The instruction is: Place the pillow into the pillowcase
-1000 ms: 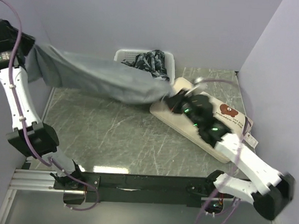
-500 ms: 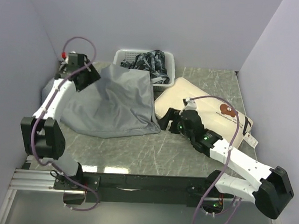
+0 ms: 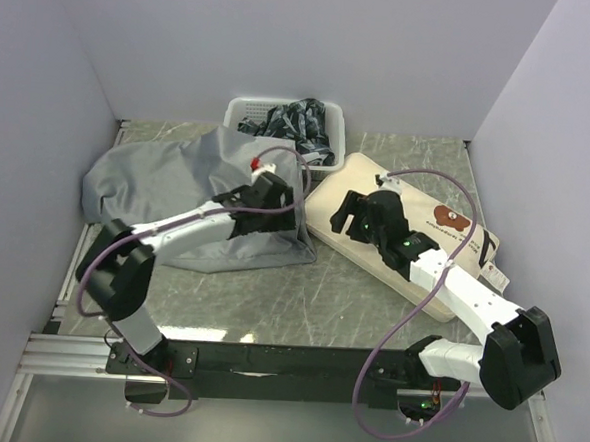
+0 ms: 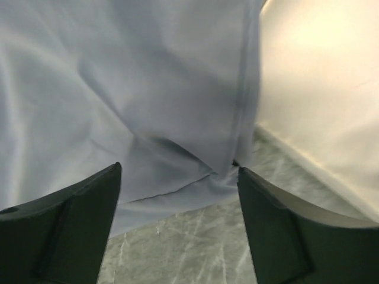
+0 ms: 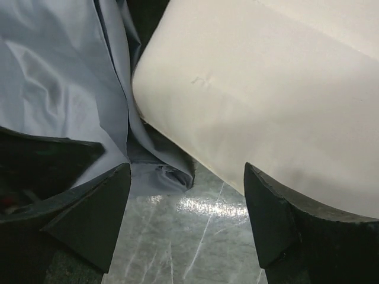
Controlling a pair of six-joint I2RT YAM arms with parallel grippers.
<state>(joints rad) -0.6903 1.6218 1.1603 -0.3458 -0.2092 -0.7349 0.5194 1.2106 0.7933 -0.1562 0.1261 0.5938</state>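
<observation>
- While the top view shows the grey pillowcase (image 3: pixel 167 188) lying left on the surface (image 3: pixel 271 290) and the pillow (image 3: pixel 363 177) with its bear print (image 3: pixel 451 219) right, the wrist views show them touching.
- Left jaws and right jaws stand apart, holding nothing.

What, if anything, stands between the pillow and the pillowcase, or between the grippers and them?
Nothing visible. The pillow and the pillowcase lie side by side. The open left gripper hovers over the pillowcase's corner, the open right gripper over the pillow's end. The white basket sits behind, out of the way.
</observation>
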